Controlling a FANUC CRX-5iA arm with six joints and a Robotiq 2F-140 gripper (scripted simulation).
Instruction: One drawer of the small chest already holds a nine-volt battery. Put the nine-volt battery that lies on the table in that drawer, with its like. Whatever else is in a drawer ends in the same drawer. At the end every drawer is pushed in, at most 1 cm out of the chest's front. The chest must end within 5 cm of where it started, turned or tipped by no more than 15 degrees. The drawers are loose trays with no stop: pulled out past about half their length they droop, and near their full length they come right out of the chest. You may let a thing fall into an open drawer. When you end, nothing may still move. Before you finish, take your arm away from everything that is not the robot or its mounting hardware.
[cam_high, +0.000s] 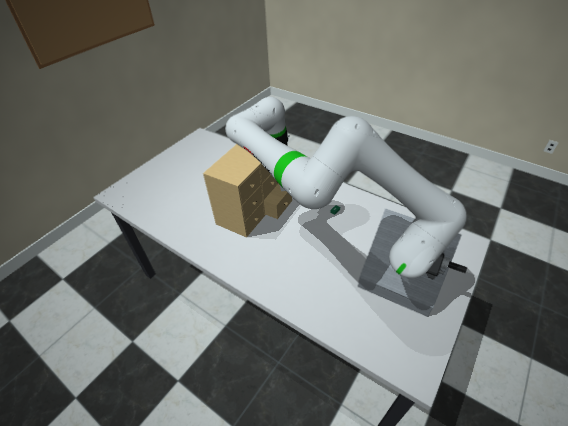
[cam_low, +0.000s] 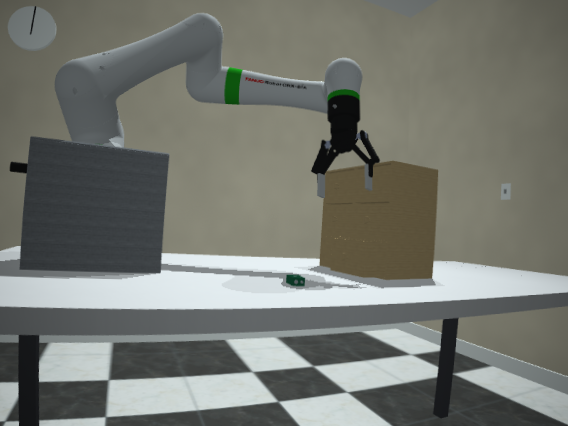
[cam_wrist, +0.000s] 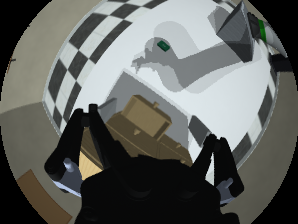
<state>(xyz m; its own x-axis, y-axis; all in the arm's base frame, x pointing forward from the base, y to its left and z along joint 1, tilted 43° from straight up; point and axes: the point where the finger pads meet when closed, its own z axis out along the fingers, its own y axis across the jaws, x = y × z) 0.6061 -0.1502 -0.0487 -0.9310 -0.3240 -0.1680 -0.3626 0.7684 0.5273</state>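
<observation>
We saw the open claw (cam_low: 345, 180) at the chest's (cam_low: 390, 225) front corner, off its far side, neither finger over the top. A lower drawer (cam_high: 278, 202) stuck out, blocking that side of the front. The battery (cam_low: 295, 280) lay apart from the chest on open desk (cam_low: 150, 295), reachable from above. The gray pedestal (cam_low: 95, 210) stood well apart.

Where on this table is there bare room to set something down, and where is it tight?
Bare room: the table's broad strip along its near edge, and the corner left of the chest. Tight: between the chest's open drawer, the battery and the arm's base. The open tool hangs at the chest's top.
</observation>
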